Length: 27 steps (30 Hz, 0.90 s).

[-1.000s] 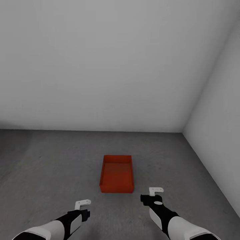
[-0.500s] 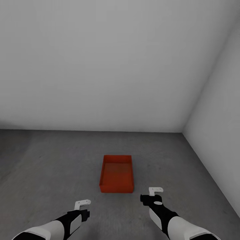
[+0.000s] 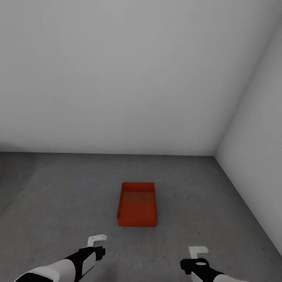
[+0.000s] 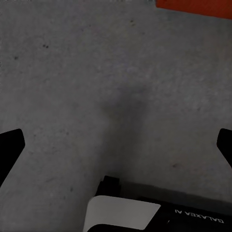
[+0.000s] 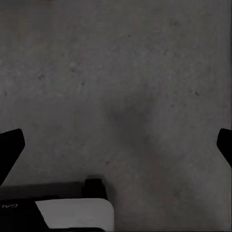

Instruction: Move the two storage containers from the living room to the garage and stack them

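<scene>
Two plain pale grey walls (image 3: 117, 74) meet in a corner at the right of the head view, above a dark grey, mottled concrete floor (image 3: 58, 196) that spans the lower half of that picture. One orange-red rectangular lidless storage container (image 3: 137, 208) sits on this floor, low and centre in the frame, apart from both walls; its long axis runs from the bottom of the frame up toward the far wall, and its open top faces up. Two black-and-white arms reach in from the bottom edge. The left gripper (image 3: 97, 239) hangs at lower left, beside the container's near end and apart from it, jaws spread wide and holding nothing. The right gripper (image 3: 197, 251) hangs at lower right, jaws likewise wide apart and empty.
</scene>
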Available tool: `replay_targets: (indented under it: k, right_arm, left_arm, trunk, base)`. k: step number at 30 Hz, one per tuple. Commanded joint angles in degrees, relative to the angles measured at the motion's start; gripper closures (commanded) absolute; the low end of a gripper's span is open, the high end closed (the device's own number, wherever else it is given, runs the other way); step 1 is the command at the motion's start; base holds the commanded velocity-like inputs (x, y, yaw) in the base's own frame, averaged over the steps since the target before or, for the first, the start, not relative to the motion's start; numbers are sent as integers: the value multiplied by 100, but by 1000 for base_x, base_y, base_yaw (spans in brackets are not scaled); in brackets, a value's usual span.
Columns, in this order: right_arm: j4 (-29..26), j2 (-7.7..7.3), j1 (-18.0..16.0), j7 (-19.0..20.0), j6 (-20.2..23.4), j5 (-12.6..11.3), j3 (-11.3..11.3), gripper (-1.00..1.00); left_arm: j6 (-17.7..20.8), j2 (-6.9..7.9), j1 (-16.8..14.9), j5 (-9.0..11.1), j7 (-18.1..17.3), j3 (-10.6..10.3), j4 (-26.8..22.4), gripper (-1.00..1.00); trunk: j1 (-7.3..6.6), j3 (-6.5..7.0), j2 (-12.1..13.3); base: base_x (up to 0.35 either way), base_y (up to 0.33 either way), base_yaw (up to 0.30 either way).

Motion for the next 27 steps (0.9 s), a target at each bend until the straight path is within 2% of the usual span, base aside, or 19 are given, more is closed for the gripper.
replay_targets:
  k: [1, 3, 8, 9, 13, 19, 27]
  right_arm:
    - [24, -36, 157, -6, -18, -56, 54, -100]
    - [35, -90, 641, 11, -23, -56, 51, -100]
    - [39, -100, 1188, 15, -36, -56, 47, -100]
    - [39, -98, 1373, 16, -44, -53, 47, -100]
    - [39, -92, 1645, 35, -80, -52, 47, -100]
    - [39, -43, 2013, 53, -111, -62, 40, -100]
    - [43, -36, 2145, 189, -214, -95, 38, -100]
  left_arm:
    - [16, 0, 2, 44, 19, -49, 0, -100]
    - [15, 6, 132, 48, 19, -48, 1, -100]
    - [-29, 37, 493, 47, 17, -49, 0, -100]
    - [-61, 41, 643, 48, 14, -49, 0, -100]
    - [-154, 45, 946, 43, 11, -49, 0, -100]
    - [-565, 75, 1352, 49, 13, -49, 1, -100]
    - [-656, 91, 1509, 49, 21, -46, 7, -100]
  trunk:
    - [2, -7, -7]
    - [2, -7, -7]
    - [2, -7, -7]
    - [2, -7, -7]
    - [2, -7, -7]
    - [2, 22, -7]
    - [2, 90, -7]
  base:
    - [0, 0, 0]
    - [0, 0, 0]
    - [0, 0, 0]
    - [0, 0, 0]
    - [0, 0, 0]
    - [0, 0, 0]
    - [0, 0, 0]
